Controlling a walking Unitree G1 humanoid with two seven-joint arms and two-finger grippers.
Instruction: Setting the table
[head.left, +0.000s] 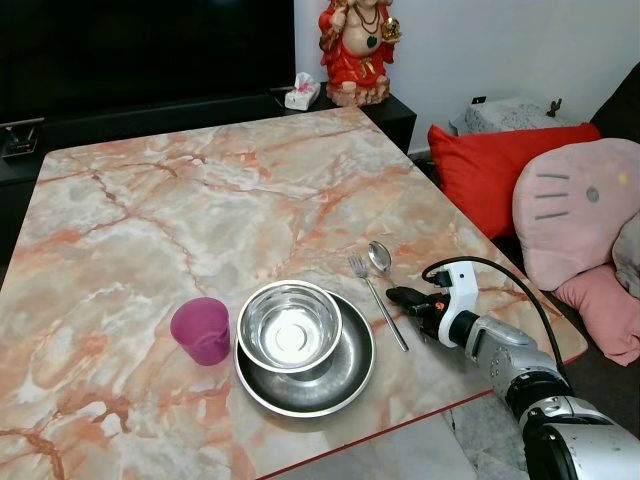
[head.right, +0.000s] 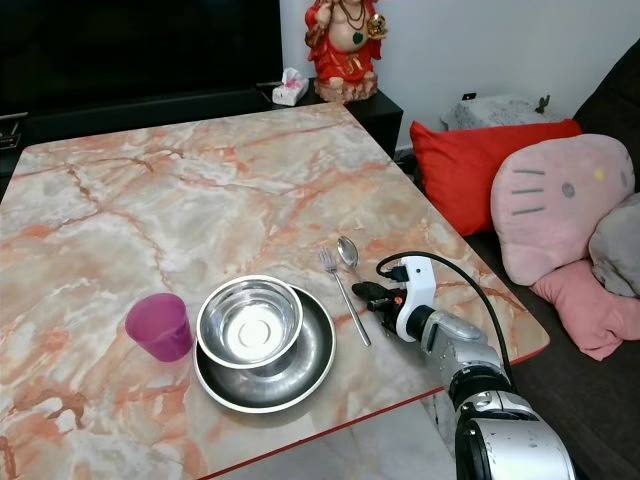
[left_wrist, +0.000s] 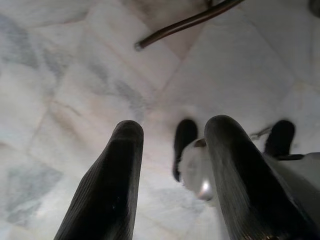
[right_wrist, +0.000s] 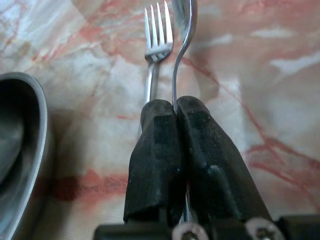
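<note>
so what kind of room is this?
Likely a home living room: a marble-pattern table beside a sofa with a red cushion and pink plush pillow, and a red figurine on a dark cabinet.

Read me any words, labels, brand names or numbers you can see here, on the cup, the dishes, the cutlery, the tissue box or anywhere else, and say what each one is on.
No readable text.
Pink cup, steel bowl, plate, fork, spoon: no markings visible.
Tissue box: pattern too small and blurred to tell.
Pink cushion: a stitched cartoon face, no letters.
Right gripper, shut on the spoon: no label visible.
</note>
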